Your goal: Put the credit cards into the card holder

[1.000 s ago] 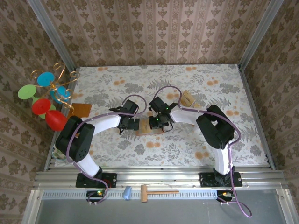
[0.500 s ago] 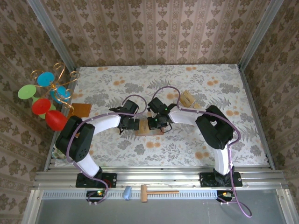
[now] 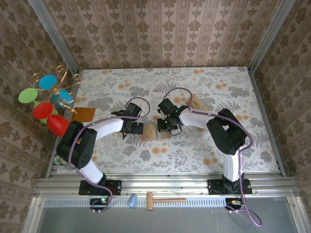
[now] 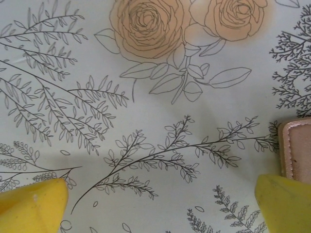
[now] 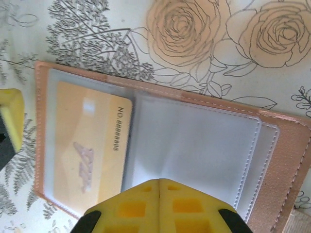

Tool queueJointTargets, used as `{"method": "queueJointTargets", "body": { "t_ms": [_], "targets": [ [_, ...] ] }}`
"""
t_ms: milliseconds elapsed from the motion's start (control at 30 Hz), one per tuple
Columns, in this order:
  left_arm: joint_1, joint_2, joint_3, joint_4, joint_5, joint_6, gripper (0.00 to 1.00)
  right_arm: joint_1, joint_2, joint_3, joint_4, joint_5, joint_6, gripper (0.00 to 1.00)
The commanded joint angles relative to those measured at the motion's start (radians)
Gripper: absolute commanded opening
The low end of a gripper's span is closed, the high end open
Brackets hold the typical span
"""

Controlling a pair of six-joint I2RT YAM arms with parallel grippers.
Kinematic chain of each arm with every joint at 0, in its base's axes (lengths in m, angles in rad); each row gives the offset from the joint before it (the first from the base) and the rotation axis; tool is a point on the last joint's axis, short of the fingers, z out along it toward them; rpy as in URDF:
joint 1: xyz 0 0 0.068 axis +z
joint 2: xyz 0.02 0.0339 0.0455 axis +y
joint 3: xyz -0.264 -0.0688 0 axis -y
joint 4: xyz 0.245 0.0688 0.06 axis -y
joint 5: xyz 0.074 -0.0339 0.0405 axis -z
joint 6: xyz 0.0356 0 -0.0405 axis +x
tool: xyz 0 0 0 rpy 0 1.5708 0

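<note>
Lying open, one card holder (image 5: 286, 150), one card (image 5: 87, 150) inside

**Card holder (image 3: 154, 132) in the middle of the desk (image 3: 212, 157)**

It lies open and flat. One card (image 5: 87, 155) sits in its left pocket. The loose cards (image 3: 195, 103) lie behind it, to the right. A board (image 3: 83, 114) lies at the desk's far left edge.

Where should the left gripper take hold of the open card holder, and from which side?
The card holder lies open and flat on the tablecloth, so only a rim offers a pinch. Probably best is its stitched edge nearest the left gripper, approached low from that side; the edge sits just beside one of its fingers. Keep off the card tucked inside.
</note>
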Motion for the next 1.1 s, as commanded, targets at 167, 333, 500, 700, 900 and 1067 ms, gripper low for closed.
{"method": "queueJointTargets", "body": {
  "t_ms": [167, 333, 500, 700, 900, 1067],
  "targets": [
    [0.018, -0.051, -0.021, -0.02, -0.008, 0.016, 1.0, 0.025, -0.041, 0.028, -0.028, -0.019, -0.002, 0.0],
    [0.022, -0.046, -0.025, -0.021, -0.009, 0.017, 1.0, 0.04, 0.009, 0.062, -0.021, -0.031, 0.009, 0.0],
    [0.024, -0.04, -0.037, -0.013, -0.008, 0.017, 1.0, 0.049, 0.042, 0.077, -0.015, -0.03, 0.014, 0.0],
    [0.024, -0.031, -0.043, -0.007, -0.003, 0.017, 1.0, 0.048, 0.054, 0.067, -0.016, -0.008, 0.008, 0.0],
    [0.024, -0.019, -0.041, 0.0, 0.004, 0.017, 1.0, 0.046, 0.054, 0.053, -0.015, 0.003, 0.006, 0.0],
    [0.022, -0.007, -0.037, 0.004, 0.01, 0.017, 1.0, 0.047, 0.064, 0.051, -0.017, 0.006, 0.006, 0.0]
  ]
}}
